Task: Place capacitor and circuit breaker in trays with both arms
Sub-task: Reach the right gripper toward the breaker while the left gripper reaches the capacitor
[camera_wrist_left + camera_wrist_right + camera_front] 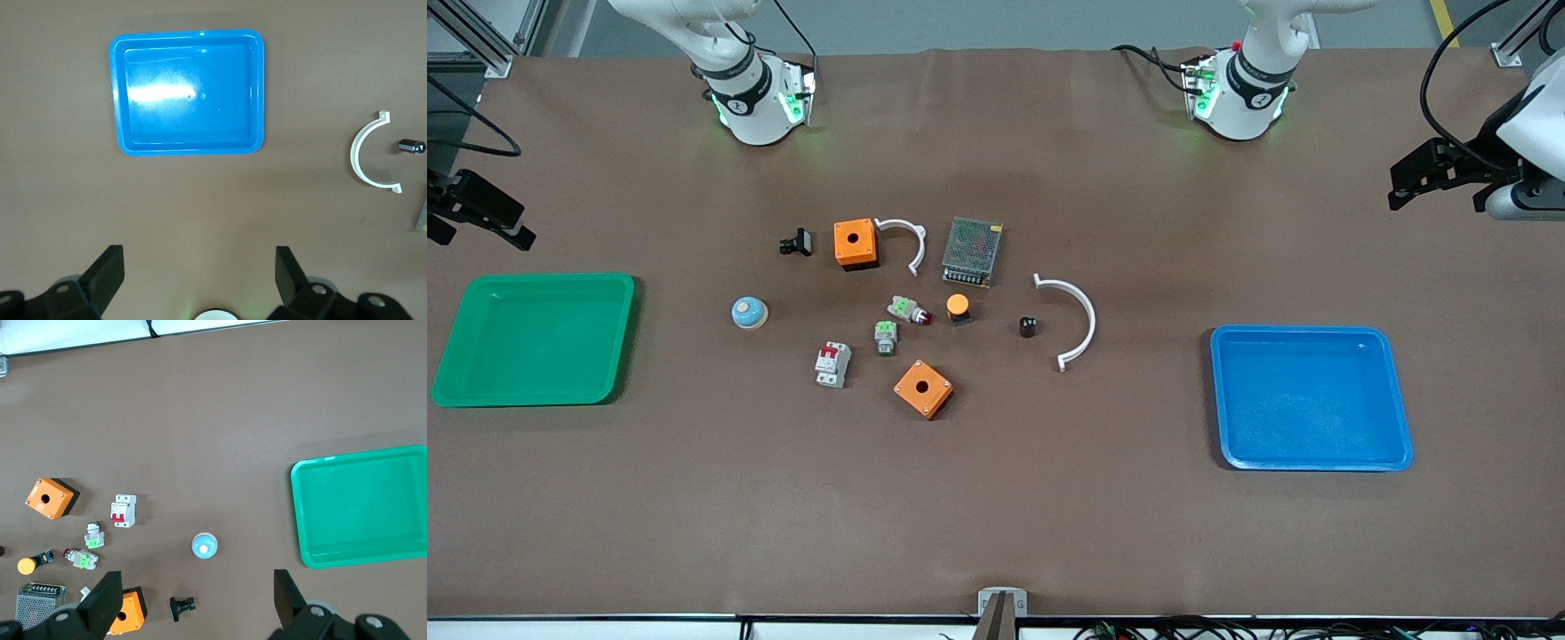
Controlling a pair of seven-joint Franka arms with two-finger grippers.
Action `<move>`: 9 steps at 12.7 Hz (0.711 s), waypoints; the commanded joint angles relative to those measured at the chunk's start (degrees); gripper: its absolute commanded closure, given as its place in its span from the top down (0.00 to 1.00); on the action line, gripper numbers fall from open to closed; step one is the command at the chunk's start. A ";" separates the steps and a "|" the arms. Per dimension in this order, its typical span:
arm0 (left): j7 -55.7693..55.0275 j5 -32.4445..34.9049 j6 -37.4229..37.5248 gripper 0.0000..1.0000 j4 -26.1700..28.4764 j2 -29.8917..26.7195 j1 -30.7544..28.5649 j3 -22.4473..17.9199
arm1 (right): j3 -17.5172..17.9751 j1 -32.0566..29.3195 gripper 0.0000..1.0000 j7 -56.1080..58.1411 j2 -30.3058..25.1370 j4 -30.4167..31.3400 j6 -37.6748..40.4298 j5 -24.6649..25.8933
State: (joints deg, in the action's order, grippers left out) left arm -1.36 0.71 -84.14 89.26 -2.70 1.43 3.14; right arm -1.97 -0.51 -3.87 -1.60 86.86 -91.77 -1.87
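The capacitor [1029, 326], a tiny black cylinder, lies on the brown table beside a white curved clip [1080, 320]; it also shows in the left wrist view [411, 145]. The circuit breaker [832, 364], white-grey with red levers, lies nearer the front camera than the blue dome; it also shows in the right wrist view [123, 511]. My left gripper [200, 257] is open and empty, high over bare table by its base, with the blue tray in view. My right gripper [197, 577] is open and empty, high over the table near the green tray.
A green tray [534, 338] lies at the right arm's end, a blue tray [1307, 400] at the left arm's end. Between them lie two orange boxes [855, 243], a grey mesh unit [972, 251], an orange-capped button [958, 307], green-topped parts [886, 336] and a blue dome [748, 312].
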 commanded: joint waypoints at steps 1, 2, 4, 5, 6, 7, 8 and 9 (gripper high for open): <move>0.13 0.17 0.73 1.00 -1.10 0.41 -0.11 0.02 | 0.56 -0.63 1.00 0.18 0.81 -1.52 0.53 0.81; -0.13 0.17 0.73 1.00 -1.19 0.50 -0.02 0.02 | 0.47 -0.63 1.00 0.18 0.81 -1.52 0.53 0.73; -0.48 0.25 0.73 1.00 -3.98 3.21 0.67 0.11 | 0.56 -0.63 1.00 0.18 0.81 -1.52 0.53 0.73; -0.65 0.25 0.73 1.00 -5.05 4.44 0.85 0.29 | 0.56 -0.63 1.00 0.18 0.90 -1.52 0.53 0.73; -0.66 0.17 0.73 1.00 -4.80 5.33 1.81 1.33 | 0.56 -0.54 1.00 0.18 1.34 -1.52 0.45 0.64; -1.27 0.17 0.73 1.00 -4.36 6.12 2.26 2.04 | 0.56 -0.37 1.00 0.09 2.65 -1.52 0.45 0.12; -3.80 0.17 0.04 1.00 -4.36 7.26 3.31 2.92 | 0.74 0.07 1.00 0.09 4.23 -1.61 0.45 -0.15; -7.39 0.08 -0.93 1.00 -4.36 8.75 4.80 3.71 | 1.00 0.77 1.00 0.00 5.81 -1.61 -0.08 -0.41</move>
State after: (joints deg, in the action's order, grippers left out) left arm -4.37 0.71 -84.57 86.79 3.19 4.15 5.64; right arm -1.64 -0.35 -3.87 0.61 86.83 -91.72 -1.93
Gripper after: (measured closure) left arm 0.000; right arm 0.000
